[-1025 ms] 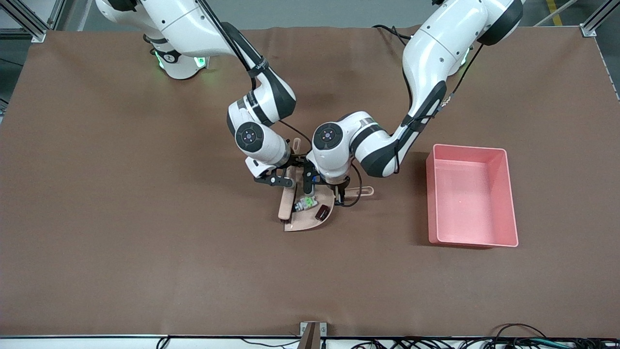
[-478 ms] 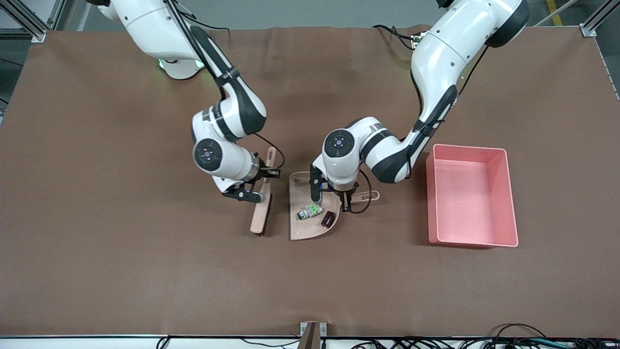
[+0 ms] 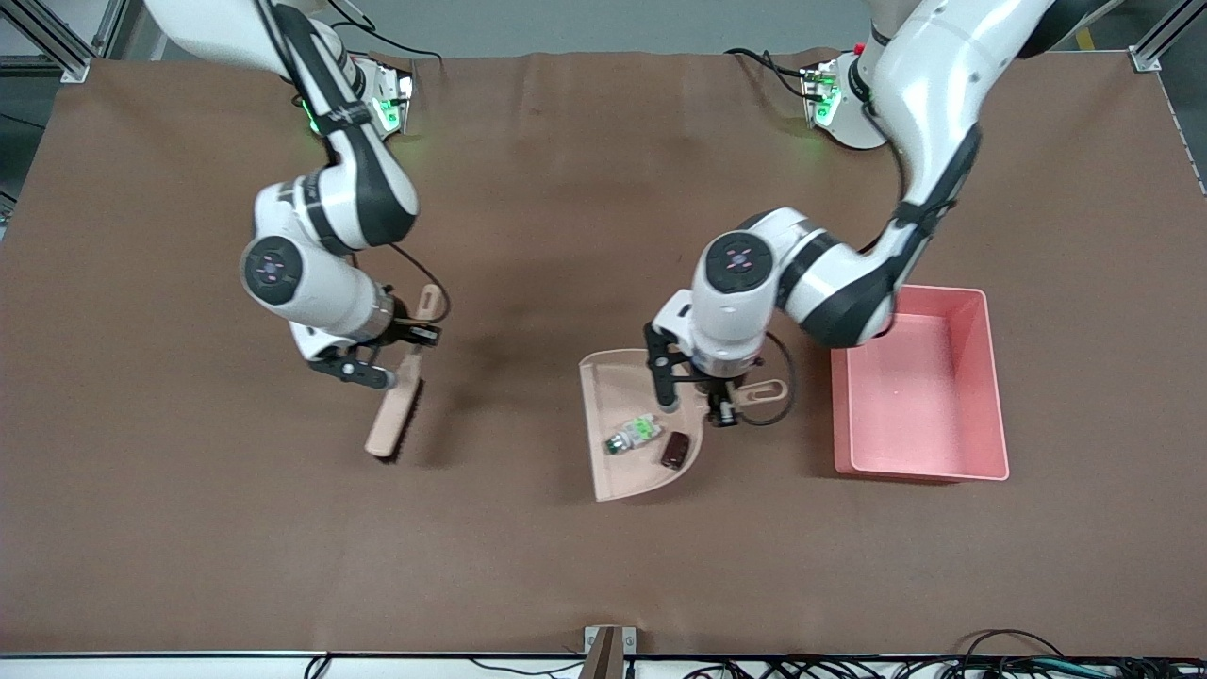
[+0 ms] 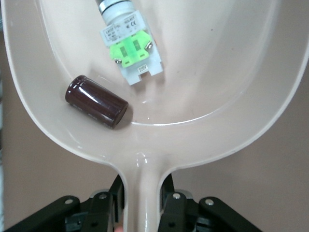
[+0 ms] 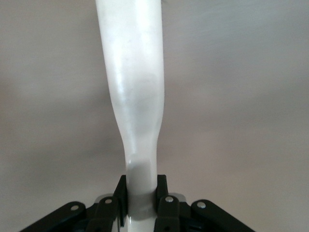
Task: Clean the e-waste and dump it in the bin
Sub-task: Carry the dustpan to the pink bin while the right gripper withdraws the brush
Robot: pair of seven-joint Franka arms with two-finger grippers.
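Note:
My left gripper [image 3: 721,391] is shut on the handle of the beige dustpan [image 3: 622,387], held beside the pink bin [image 3: 981,377]. In the pan lie the e-waste pieces: a white-grey component with a green tip [image 3: 632,434] and a dark maroon block [image 3: 674,450]. In the left wrist view the pan [image 4: 227,121] holds the component [image 4: 130,50] and the maroon block [image 4: 96,101], with the gripper [image 4: 142,208] clamped on the handle. My right gripper [image 3: 396,330] is shut on a beige brush [image 3: 394,415] toward the right arm's end of the table; the right wrist view shows the brush handle [image 5: 133,96] in that gripper [image 5: 141,200].
The brown table cover [image 3: 566,566] spreads all around. The bin stands toward the left arm's end of the table and shows nothing inside. A small bracket [image 3: 608,646] sits at the table edge nearest the camera.
My left gripper has carried the dustpan with the e-waste toward the bin. My right gripper has swung the brush away toward the right arm's end of the table.

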